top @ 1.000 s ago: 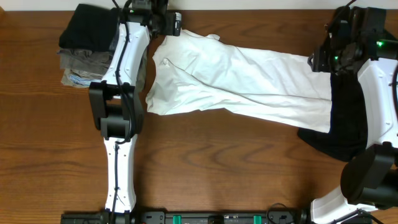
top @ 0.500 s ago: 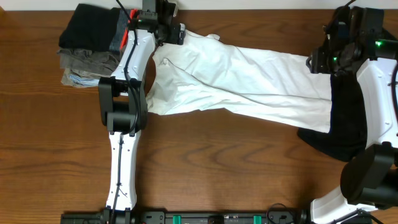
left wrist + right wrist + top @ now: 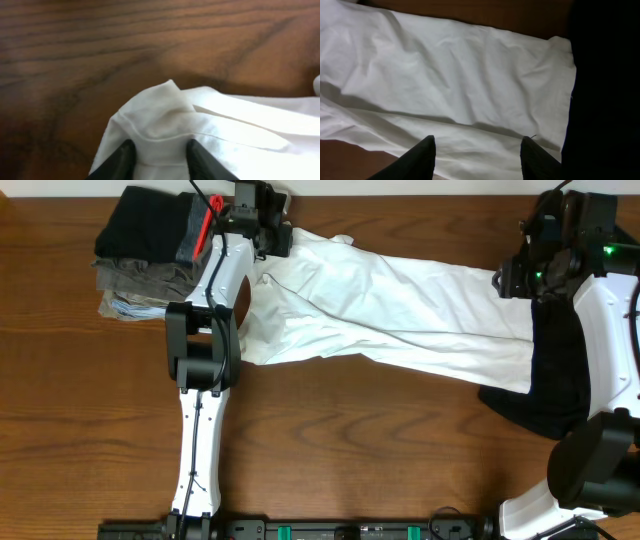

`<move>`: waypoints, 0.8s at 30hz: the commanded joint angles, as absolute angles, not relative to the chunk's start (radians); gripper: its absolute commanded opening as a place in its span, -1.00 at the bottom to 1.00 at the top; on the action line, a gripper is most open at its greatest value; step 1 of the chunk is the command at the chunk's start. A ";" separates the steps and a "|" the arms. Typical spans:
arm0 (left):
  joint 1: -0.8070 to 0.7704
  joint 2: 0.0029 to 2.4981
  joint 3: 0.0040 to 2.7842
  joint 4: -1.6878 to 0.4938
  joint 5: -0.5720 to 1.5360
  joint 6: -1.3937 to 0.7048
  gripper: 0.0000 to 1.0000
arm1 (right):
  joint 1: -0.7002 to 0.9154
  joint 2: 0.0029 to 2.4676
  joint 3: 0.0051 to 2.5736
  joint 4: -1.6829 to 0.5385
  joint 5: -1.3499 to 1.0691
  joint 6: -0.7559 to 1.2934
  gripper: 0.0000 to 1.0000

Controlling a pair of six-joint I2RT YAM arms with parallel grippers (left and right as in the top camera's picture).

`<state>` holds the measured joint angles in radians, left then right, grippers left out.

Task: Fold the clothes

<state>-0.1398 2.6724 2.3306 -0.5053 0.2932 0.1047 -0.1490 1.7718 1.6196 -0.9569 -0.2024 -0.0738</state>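
A white garment (image 3: 400, 310) lies spread across the back of the wooden table, its long side running left to right. My left gripper (image 3: 278, 235) is at its top-left corner. In the left wrist view the two black fingers (image 3: 122, 161) stand on either side of a puckered fold of the white garment (image 3: 165, 115), closing on it. My right gripper (image 3: 508, 280) hovers at the garment's right end. In the right wrist view its fingers (image 3: 422, 155) stand wide apart over the white garment (image 3: 460, 75) with nothing gripped.
A stack of folded clothes (image 3: 145, 255), black on top of grey, sits at the far left back. A black garment (image 3: 545, 390) lies under the right arm, beside the white one's right edge, and shows dark in the right wrist view (image 3: 605, 75).
My left gripper has shifted slightly right onto the white garment's top-left corner and its jaws are closing on the cloth. The right arm has not moved.
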 commanded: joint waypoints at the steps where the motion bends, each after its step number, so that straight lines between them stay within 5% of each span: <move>1: -0.144 2.682 2.352 -0.508 0.307 0.119 -0.59 | -0.142 1.764 1.625 -0.958 -0.206 -0.088 0.06; 4: -0.143 2.670 2.352 -0.524 0.307 0.118 -0.88 | -0.142 1.764 1.625 -0.958 -0.206 -0.088 0.06; 24: -0.139 2.364 2.352 -0.924 0.299 0.119 -0.88 | -0.142 1.764 1.625 -0.954 -0.206 -0.088 0.08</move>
